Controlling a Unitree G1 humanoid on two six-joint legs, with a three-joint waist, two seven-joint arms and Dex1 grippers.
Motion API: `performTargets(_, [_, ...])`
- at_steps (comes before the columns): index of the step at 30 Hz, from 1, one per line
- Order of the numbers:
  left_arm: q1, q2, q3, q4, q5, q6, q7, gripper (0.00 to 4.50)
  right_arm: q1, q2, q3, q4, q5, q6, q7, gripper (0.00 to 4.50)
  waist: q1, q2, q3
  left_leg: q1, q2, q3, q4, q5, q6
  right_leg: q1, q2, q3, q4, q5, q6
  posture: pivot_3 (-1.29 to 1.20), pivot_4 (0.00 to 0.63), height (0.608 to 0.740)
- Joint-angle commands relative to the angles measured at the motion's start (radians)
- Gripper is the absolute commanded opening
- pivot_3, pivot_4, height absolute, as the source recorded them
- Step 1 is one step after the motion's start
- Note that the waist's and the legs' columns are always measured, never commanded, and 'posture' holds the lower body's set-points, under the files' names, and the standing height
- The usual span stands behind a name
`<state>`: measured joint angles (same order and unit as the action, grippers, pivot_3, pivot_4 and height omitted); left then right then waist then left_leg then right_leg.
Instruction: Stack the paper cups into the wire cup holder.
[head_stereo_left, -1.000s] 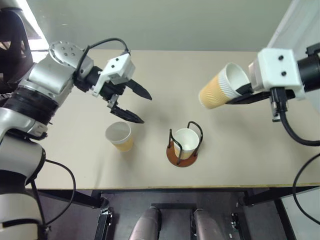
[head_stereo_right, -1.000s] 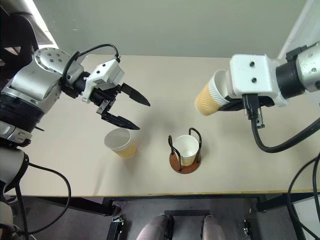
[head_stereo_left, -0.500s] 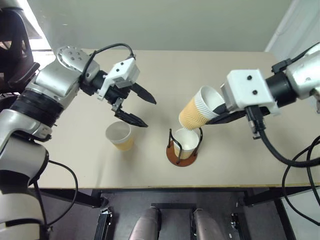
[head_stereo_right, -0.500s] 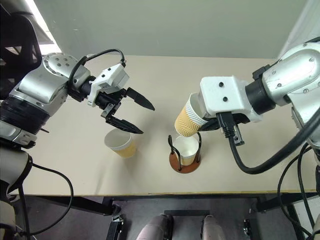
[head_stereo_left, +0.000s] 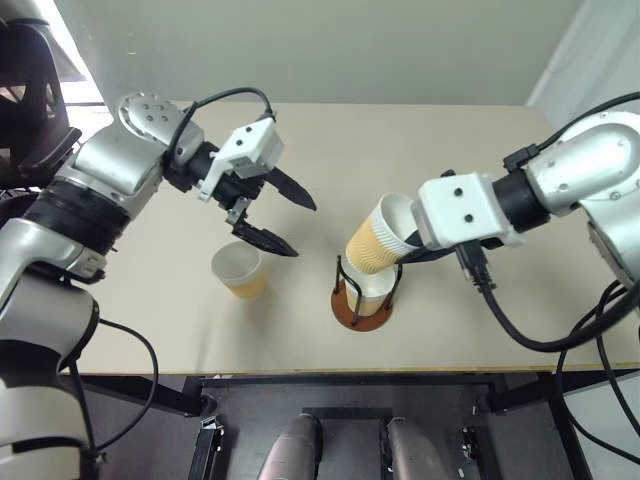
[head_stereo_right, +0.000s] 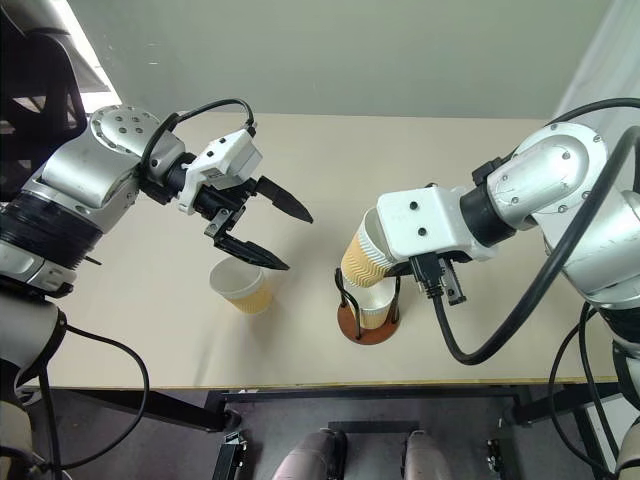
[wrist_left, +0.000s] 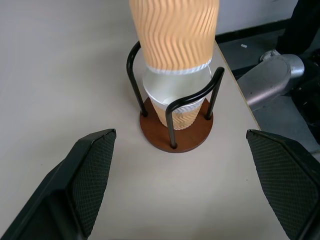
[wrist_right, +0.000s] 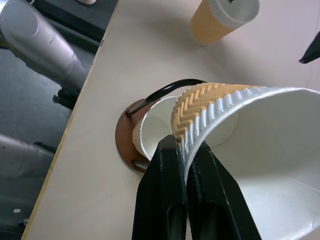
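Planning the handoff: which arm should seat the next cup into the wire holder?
Right. Its end effector pinches a paper cup by the rim, tilted into the wire cup holder. The left end effector hangs open and empty.

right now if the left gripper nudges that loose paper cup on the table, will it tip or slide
The loose paper cup looks thin-walled and empty, so probably very light and likely to slide. It narrows toward its base, so a nudge near the rim may tip it, then it could roll in an arc.
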<state>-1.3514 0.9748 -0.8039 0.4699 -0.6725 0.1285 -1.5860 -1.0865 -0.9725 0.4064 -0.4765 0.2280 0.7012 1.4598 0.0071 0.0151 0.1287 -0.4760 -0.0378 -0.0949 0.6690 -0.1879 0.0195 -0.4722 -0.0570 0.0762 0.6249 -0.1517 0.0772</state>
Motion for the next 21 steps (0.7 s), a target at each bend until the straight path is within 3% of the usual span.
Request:
performTargets(1, [-0.006,0.024,0.023,-0.032,-0.015,0.000,-0.028,4.50,0.008,0.007,0.012,0.000,-0.038,-0.042,-0.010,0.07,0.000,0.000,0.000,0.000,0.000,0.000,0.000,0.000,0.000,0.000,0.001,0.000,0.001,0.000,0.000,0.00,0.150,0.740])
performTargets(21, [-0.008,0.166,0.044,-0.127,-0.026,0.035,-0.028,4.50,0.045,0.074,0.053,0.057,-0.144,-0.178,0.009,0.07,-0.005,0.000,0.000,0.003,0.001,0.000,-0.003,0.001,-0.002,0.000,0.001,0.001,0.002,-0.002,-0.004,0.00,0.150,0.740])
